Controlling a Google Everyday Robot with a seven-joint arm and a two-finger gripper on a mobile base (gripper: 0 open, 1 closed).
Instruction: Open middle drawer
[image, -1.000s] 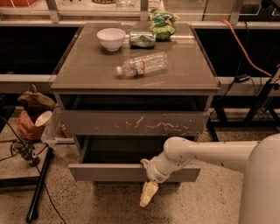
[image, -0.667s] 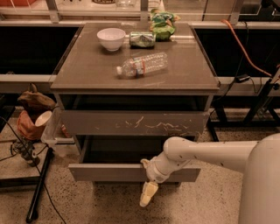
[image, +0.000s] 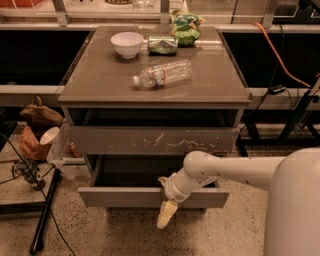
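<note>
The middle drawer (image: 120, 197) has a plain grey-brown front and stands pulled out below the scratched, wider drawer front (image: 150, 141); its dark inside shows behind the front. My gripper (image: 166, 214) hangs down at the drawer front, right of its middle, with the cream tip reaching below the front's lower edge. The white arm (image: 225, 170) reaches it from the right. No lower, narrower drawer shows.
On the cabinet top (image: 100, 85) lie a plastic bottle (image: 162, 74), a white bowl (image: 127, 44), a can (image: 162, 45) and a green bag (image: 185, 27). A clear bin (image: 62, 150), clutter (image: 37, 125) and a black stand leg (image: 45, 215) are at left. An orange cable (image: 280, 55) runs at right.
The arm and gripper have shifted very slightly to the left. The drawer has not visibly moved.
</note>
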